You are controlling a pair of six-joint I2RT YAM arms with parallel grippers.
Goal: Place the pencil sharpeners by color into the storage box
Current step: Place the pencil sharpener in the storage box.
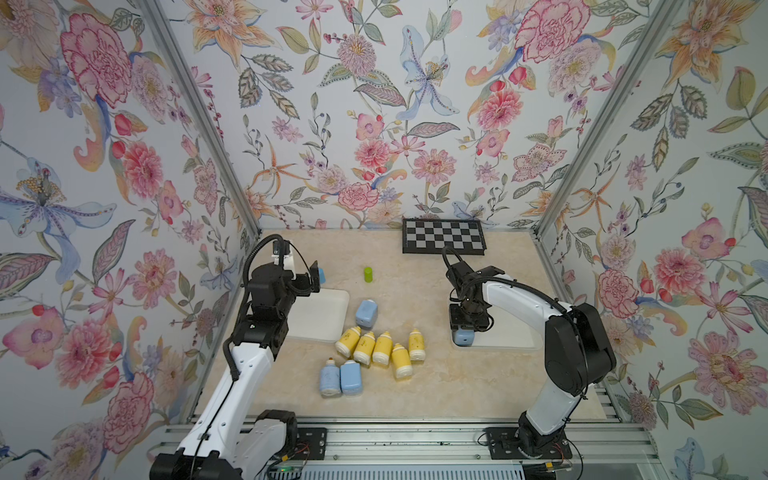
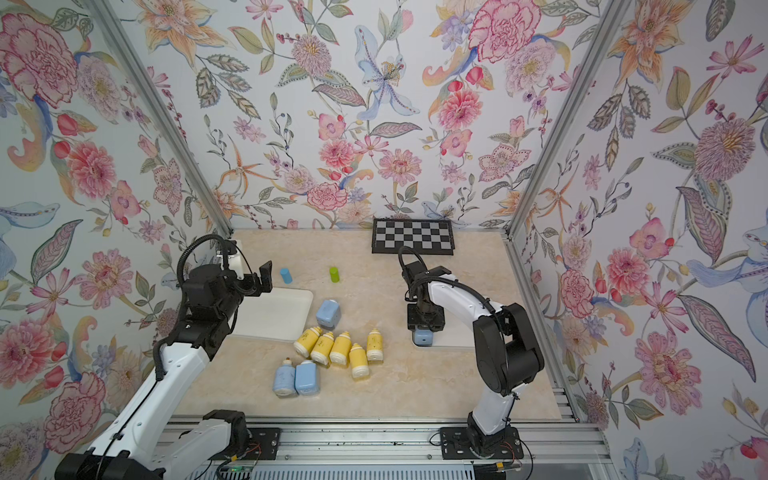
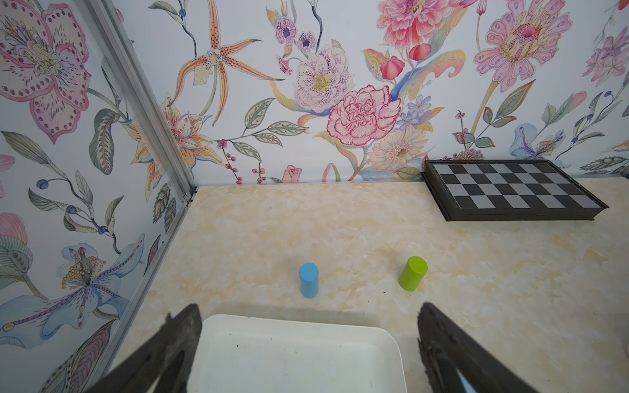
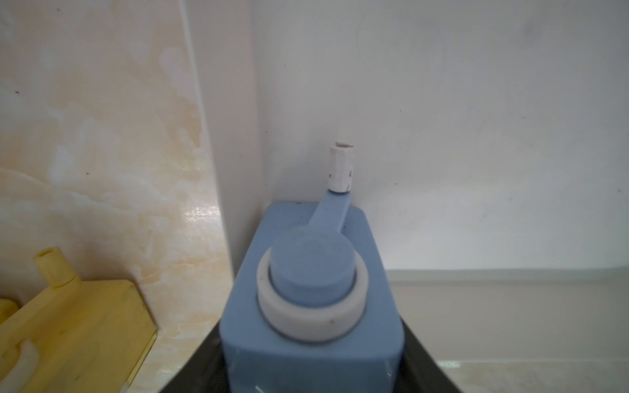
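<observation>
tabletop [image 1: 457, 382] shows five yellow sharpeners [image 1: 383, 349], four blue sharpeners [image 1: 350, 377].

The tray [image 1: 328, 307] is white, the board [image 1: 443, 241] chequered black and grey; yellow sharpeners [image 1: 382, 348] and blue sharpeners [image 1: 351, 377] seem faintly speckled.

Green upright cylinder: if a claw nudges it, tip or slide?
Green cylinder stands taller than wide, so a high nudge probably tips it. Once down, its round side would likely roll on the smooth tabletop. Looks rigid, probably light.
</observation>
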